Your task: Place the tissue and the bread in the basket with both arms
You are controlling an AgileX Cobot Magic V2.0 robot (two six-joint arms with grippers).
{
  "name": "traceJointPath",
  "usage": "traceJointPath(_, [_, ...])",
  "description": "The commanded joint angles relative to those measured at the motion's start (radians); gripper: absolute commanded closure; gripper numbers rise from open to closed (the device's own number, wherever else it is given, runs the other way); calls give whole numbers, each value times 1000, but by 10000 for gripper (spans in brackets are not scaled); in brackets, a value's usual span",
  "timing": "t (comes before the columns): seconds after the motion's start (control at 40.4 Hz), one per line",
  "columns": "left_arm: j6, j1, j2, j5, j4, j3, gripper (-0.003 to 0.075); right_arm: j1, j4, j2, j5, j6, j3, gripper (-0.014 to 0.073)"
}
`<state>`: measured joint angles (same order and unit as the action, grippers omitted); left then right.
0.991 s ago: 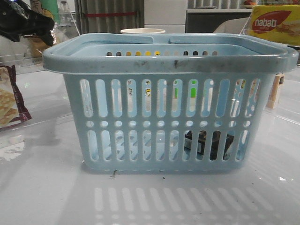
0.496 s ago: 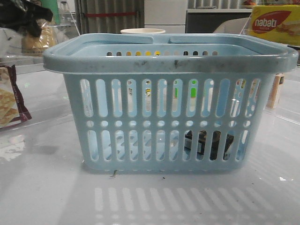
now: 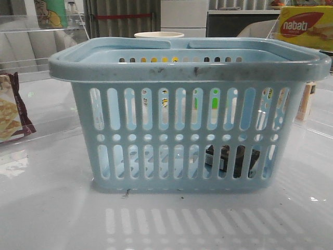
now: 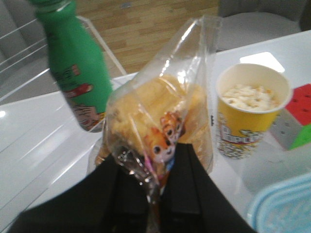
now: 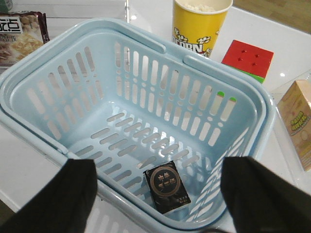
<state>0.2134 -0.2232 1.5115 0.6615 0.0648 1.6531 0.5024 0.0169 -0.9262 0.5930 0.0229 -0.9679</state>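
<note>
The light-blue basket (image 3: 187,112) stands in the middle of the table. The black tissue pack (image 5: 167,187) lies flat on the basket's floor near one corner; it also shows through the slots in the front view (image 3: 229,161). My right gripper (image 5: 160,201) is open and empty, high above the basket (image 5: 43,48), with the tissue between its fingers in the view. My left gripper (image 4: 155,194) is shut on the sealed end of the clear bread packet (image 4: 160,116) and holds it in the air. Neither gripper shows in the front view.
A green bottle (image 4: 77,73), a yellow popcorn cup (image 4: 248,111) and a colour cube (image 4: 296,121) stand behind the basket. A beige box (image 5: 299,121) is to its right, a brown-edged packet (image 3: 10,112) to its left. A nabati box (image 3: 304,26) is at the back right.
The left gripper with the bread packet was at the upper left of the front view; it rose and has left that view. The basket and tissue have not moved.
</note>
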Motion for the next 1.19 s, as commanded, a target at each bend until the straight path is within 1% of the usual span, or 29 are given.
traceJointPath(0.0, [27,-86,-85,-36,14,-6,629,2,-12,11,-87,2,-27,-29])
traceJointPath(0.124, [27,-191,-99,-33,14,-70,629,2,-17,11,-82,2,-27,-29])
traceJointPath(0.273, [27,-329,-60,-23,18,-155,629,2,-17,11,-79,2,-27,-29])
traceJointPath(0.421, [27,-410,20,-47,18,-173,629,2,-17,11,-73,2,-27,-29])
traceJointPath(0.496, [27,-428,63,-77,18,-173,619,2,-17,11,-71,2,-27,-29])
traceJointPath(0.545, [27,-430,88,-99,18,-173,584,2,-17,11,-69,2,-27,-29])
traceJointPath(0.595, [27,-430,110,-104,32,-173,521,2,-17,11,-67,2,-27,-29])
traceJointPath(0.694, [27,-430,120,-102,36,-173,353,2,-17,11,-64,2,-27,-29])
traceJointPath(0.743, [27,-430,114,-102,36,-173,291,2,-17,11,-62,2,-27,-29])
traceJointPath(0.793, [27,-430,96,-104,36,-173,262,2,-17,11,-56,2,-27,-29])
traceJointPath(0.892, [27,-430,44,-93,36,-173,265,1,-22,15,-35,2,-27,-29])
traceJointPath(0.991, [27,-430,-26,-42,34,-179,265,1,-41,42,-7,2,-18,-29])
traceJointPath(1.165, [25,-425,-193,-23,34,-273,265,1,-41,149,-5,2,62,-29])
